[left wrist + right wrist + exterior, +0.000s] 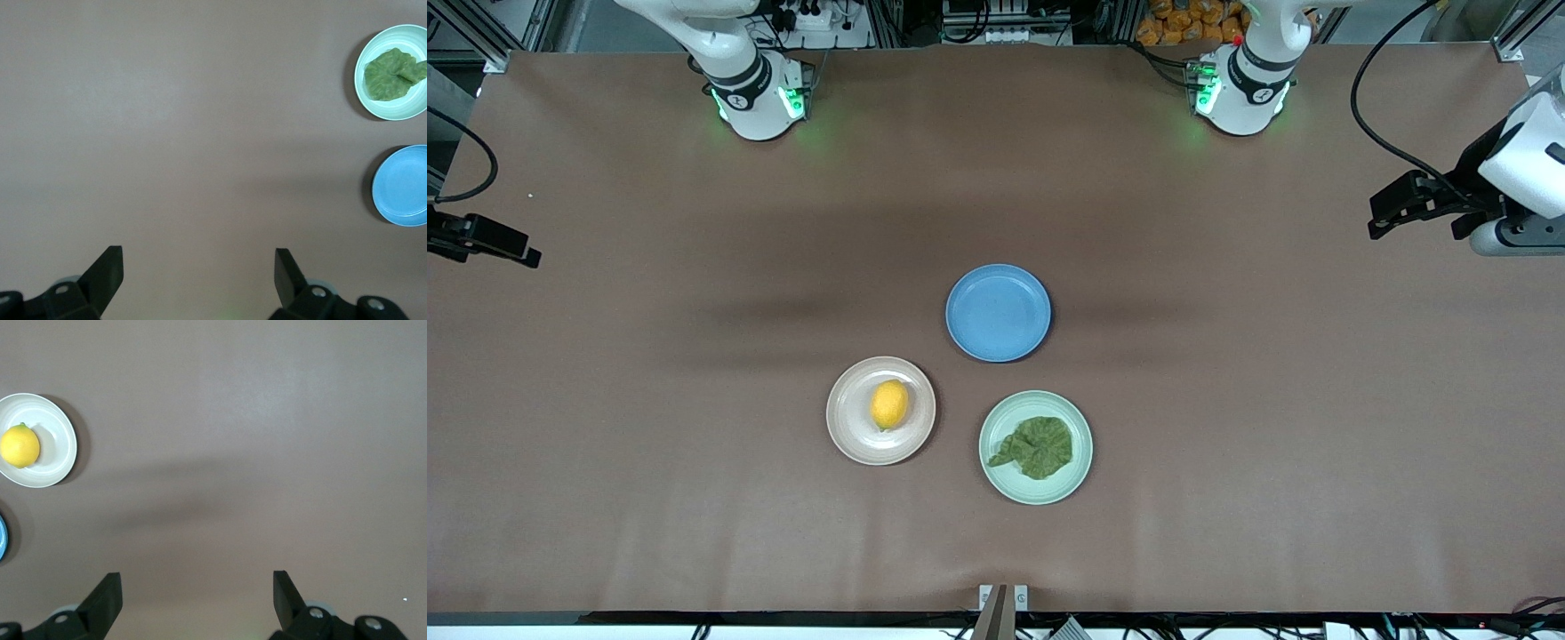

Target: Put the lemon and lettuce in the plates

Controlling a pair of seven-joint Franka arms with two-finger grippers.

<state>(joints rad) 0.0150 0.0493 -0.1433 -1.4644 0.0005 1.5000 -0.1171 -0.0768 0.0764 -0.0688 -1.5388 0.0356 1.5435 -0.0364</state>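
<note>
- Fingers spread wide on both grippers, nothing between them: left gripper and right gripper each look down on bare brown table.
- lemon lies in the beige-pink plate, slightly off centre toward 2 o'clock.
- lettuce lies flat in the mint green plate, about centred, one corner reaching toward the rim at 8 o'clock.
- Mint green plate sits at 4 o'clock from the beige-pink one, near it, not touching.
- blue plate holds nothing; it sits at 12 o'clock above the gap between the two filled plates.
- Both arms wait high at the table ends, well apart from the plates.
- Judgement: both placements look done, nothing left but idling.
</note>
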